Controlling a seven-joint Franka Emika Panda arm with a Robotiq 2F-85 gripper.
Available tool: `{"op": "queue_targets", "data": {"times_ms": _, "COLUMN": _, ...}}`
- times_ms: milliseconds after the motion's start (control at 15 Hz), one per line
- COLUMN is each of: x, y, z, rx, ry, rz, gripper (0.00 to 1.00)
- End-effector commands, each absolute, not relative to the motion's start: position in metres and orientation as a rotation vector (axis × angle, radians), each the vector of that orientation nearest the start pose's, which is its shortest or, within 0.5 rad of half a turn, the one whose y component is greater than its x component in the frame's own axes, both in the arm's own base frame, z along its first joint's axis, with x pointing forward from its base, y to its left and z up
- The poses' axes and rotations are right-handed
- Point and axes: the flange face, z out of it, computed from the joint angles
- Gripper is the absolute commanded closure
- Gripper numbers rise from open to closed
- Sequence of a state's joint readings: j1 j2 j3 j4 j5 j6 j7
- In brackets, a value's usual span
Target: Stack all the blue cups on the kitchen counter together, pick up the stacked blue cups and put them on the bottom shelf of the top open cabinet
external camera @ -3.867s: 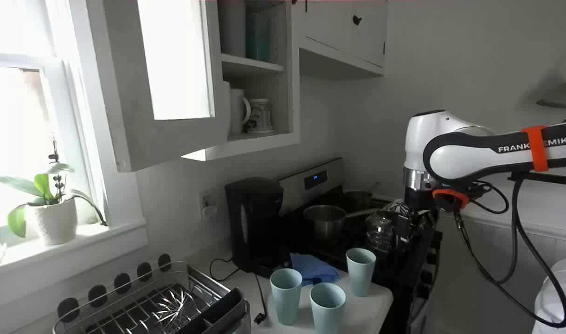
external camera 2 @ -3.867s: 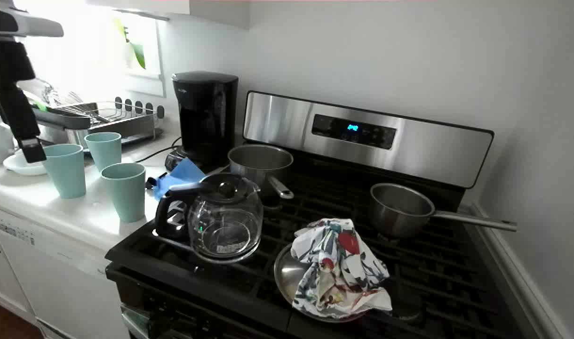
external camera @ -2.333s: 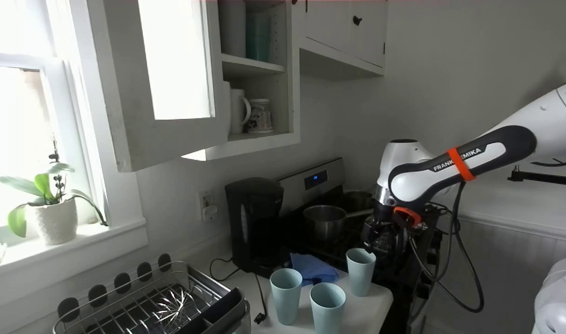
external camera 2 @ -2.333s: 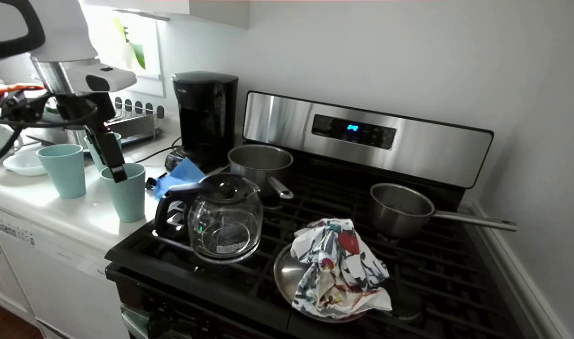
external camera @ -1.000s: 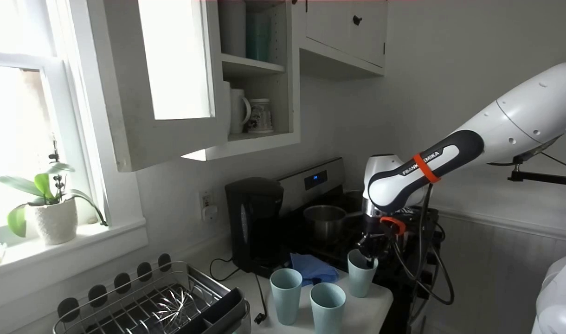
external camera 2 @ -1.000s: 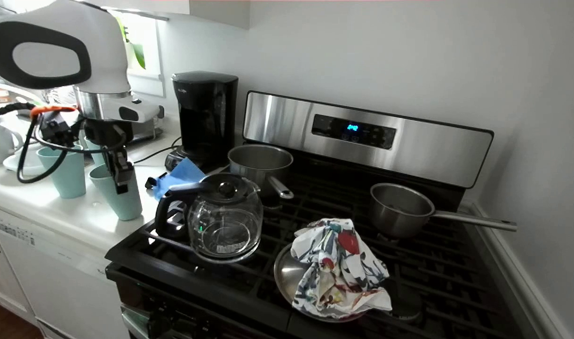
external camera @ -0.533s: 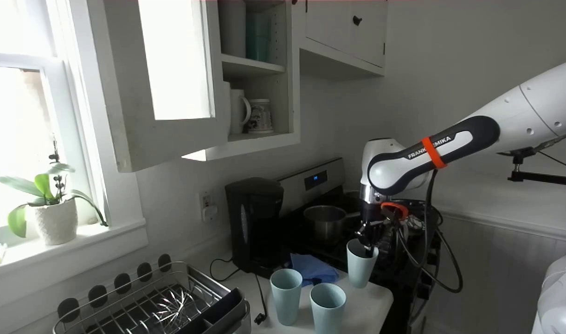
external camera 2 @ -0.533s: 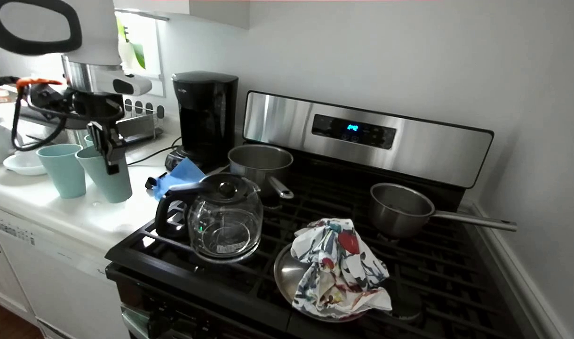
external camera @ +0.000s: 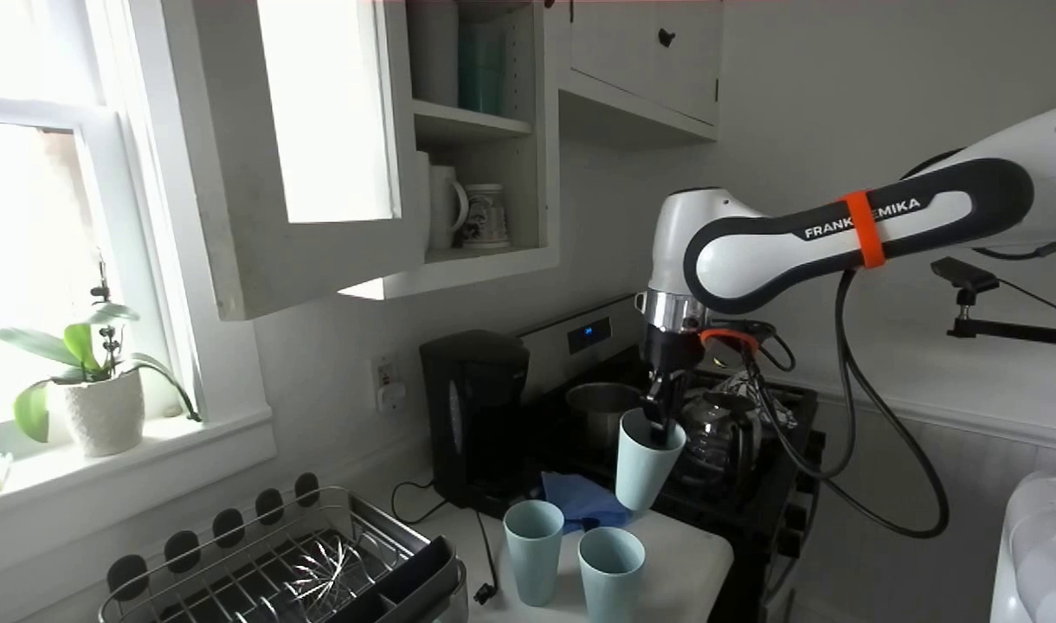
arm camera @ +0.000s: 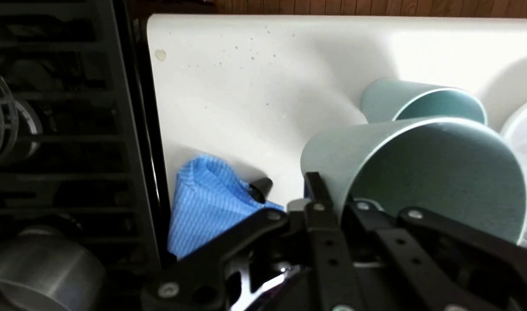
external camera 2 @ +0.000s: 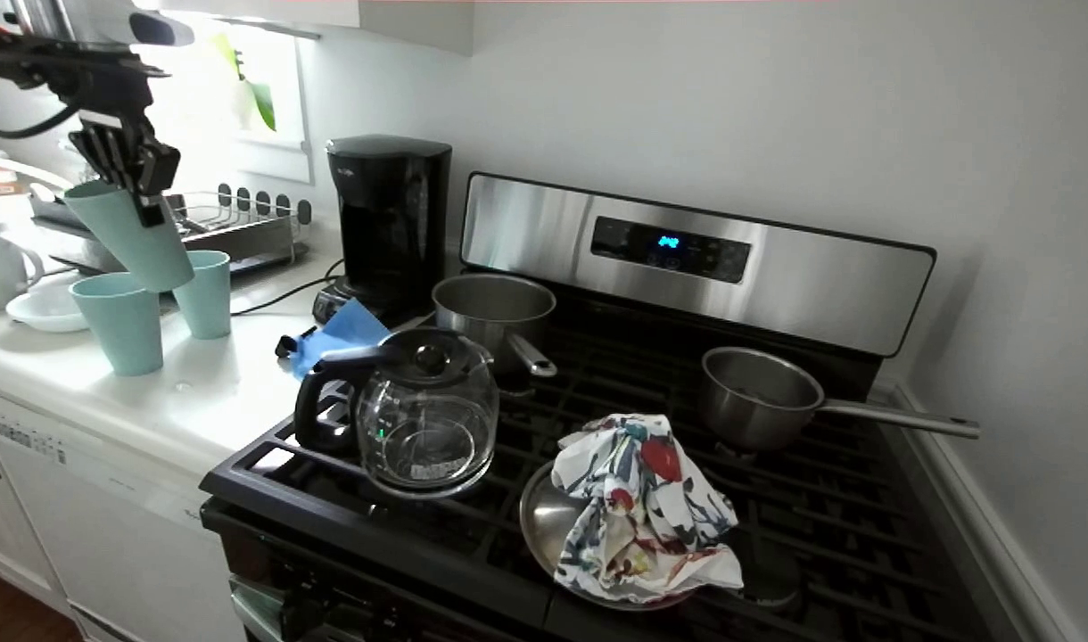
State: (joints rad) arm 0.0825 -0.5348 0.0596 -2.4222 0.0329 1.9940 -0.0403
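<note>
Gripper (arm camera: 338, 201) and held cup (arm camera: 436, 172) come nearest in the wrist view: the fingers are closed down to the thickness of the cup's side, one outside it and one inside, pinching it at the rim. That cup is pale blue and tilted, mouth upward, and hangs in the air over the counter (arm camera: 229, 99) — in an exterior view a gap shows between it and the front cup (external camera: 613, 573) below. In the wrist view it partly hides that front cup, which stands upright on the counter's outer side. The back cup (external camera: 534, 558), also upright, is just beside that one and nearer the wall (external camera: 320, 372); all three cups are separate. A striped blue cloth (arm camera: 209, 203) lies bunched on the counter, close to the stove (external camera 2: 615, 374). A black coffee maker (external camera 2: 391, 218) stands near the wall, and a dish rack (external camera: 394, 525) sits toward the window (external camera: 26, 260). On the stove are a glass carafe (external camera 2: 428, 419), a near saucepan (external camera 2: 486, 312) and a far saucepan (external camera 2: 756, 406) — plus a flowered cloth (external camera 2: 642, 517) heaped over a round metal piece (external camera 2: 541, 522) I cannot identify. Above the counter, the cabinet (external camera: 550, 173) has its door (external camera: 320, 255) swung open, and its bottom shelf (external camera: 498, 254) holds a white mug (external camera: 442, 212) and a patterned mug (external camera: 485, 218). On the upper shelf (external camera: 476, 120) is a blue-green item (external camera: 482, 69), too dim to make out.
</note>
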Motion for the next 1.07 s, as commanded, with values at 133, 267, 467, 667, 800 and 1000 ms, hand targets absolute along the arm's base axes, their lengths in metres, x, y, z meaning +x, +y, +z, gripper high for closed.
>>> {"op": "queue_targets", "data": {"times_ms": 133, "x": 0.410, "y": 0.108, "z": 0.531, "rx": -3.041, "ry": -0.559, "rz": -0.195, "gripper": 0.99}}
{"op": "queue_targets", "data": {"times_ms": 267, "x": 0.419, "y": 0.122, "z": 0.517, "rx": -3.004, "ry": -0.623, "rz": -0.129, "gripper": 0.99}}
{"op": "queue_targets", "data": {"times_ms": 467, "x": 0.427, "y": 0.132, "z": 0.501, "rx": -2.959, "ry": -0.679, "rz": -0.052, "gripper": 0.99}}
{"op": "queue_targets", "data": {"times_ms": 667, "x": 0.433, "y": 0.135, "z": 0.490, "rx": -2.931, "ry": -0.712, "rz": 0.017, "gripper": 0.99}}
{"op": "queue_targets", "data": {"times_ms": 800, "x": 0.436, "y": 0.135, "z": 0.483, "rx": -2.915, "ry": -0.732, "rz": 0.059, "gripper": 0.99}}
{"op": "queue_targets", "data": {"times_ms": 1000, "x": 0.441, "y": 0.138, "z": 0.470, "rx": -2.910, "ry": -0.746, "rz": 0.117, "gripper": 0.99}}
